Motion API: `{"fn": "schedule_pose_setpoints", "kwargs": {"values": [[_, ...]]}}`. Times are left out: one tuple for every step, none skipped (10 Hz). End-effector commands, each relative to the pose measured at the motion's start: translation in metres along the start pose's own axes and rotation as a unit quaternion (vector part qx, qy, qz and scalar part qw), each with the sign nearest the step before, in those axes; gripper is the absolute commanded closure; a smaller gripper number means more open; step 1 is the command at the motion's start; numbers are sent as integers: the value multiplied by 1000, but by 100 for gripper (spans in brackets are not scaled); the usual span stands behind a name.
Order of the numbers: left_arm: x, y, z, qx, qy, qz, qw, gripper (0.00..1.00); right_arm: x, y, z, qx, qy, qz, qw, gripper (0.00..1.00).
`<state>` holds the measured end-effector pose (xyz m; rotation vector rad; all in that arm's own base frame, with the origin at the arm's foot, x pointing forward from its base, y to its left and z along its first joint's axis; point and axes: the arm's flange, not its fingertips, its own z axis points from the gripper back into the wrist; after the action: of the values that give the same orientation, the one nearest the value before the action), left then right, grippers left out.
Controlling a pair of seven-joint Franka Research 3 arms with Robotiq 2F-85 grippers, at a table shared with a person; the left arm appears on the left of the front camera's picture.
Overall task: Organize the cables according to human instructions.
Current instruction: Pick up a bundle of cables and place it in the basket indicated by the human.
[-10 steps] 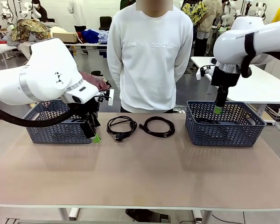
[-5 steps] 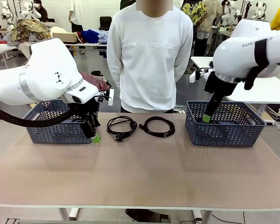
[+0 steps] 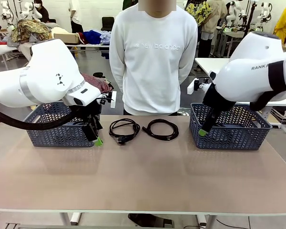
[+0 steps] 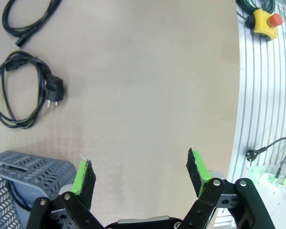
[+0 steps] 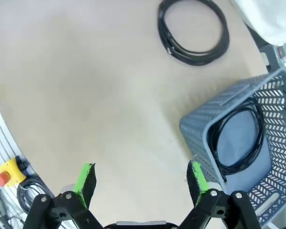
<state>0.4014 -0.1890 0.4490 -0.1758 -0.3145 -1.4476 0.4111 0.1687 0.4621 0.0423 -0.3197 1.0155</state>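
1. My right tool [image 3: 200, 131] stands open and empty, at the left corner of the right basket [image 3: 229, 136].
2. My left tool [image 3: 98, 141] is open and empty too, beside the left basket [image 3: 47, 136].
3. One coiled cable [image 5: 236, 138] already lies in the right basket.
4. The plug cable [image 3: 124, 129] and the plain cable [image 3: 160, 129] lie on the surface [image 3: 143, 176], centre frame, not yet sorted.

Cropped and covered
One cable [image 4: 20, 39] runs off the left wrist view's top edge; the left arm [image 3: 47, 81] partly covers the left basket [image 3: 52, 136]; the right basket [image 5: 200, 125] is cropped.
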Motion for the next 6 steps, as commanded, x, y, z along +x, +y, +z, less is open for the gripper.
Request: {"fn": "schedule_pose_setpoints", "kwargs": {"values": [[-2, 0, 2, 1, 3, 1, 1000, 0, -3, 12, -5, 2, -27, -7, 1000, 0], [-2, 0, 2, 1, 3, 1, 1000, 0, -3, 15, -5, 3, -30, -4, 1000, 0], [-2, 0, 2, 1, 3, 1, 1000, 0, -3, 15, -6, 8, -30, -2, 1000, 0], [-2, 0, 2, 1, 3, 1, 1000, 0, -3, 13, -7, 17, -30, -3, 999, 0], [-2, 0, 2, 1, 3, 1, 1000, 0, -4, 10, -8, 24, -32, -1, 999, 0], [-2, 0, 2, 1, 3, 1, 1000, 0, 2, 12, -5, 4, -10, 8, 1000, 0]]}}
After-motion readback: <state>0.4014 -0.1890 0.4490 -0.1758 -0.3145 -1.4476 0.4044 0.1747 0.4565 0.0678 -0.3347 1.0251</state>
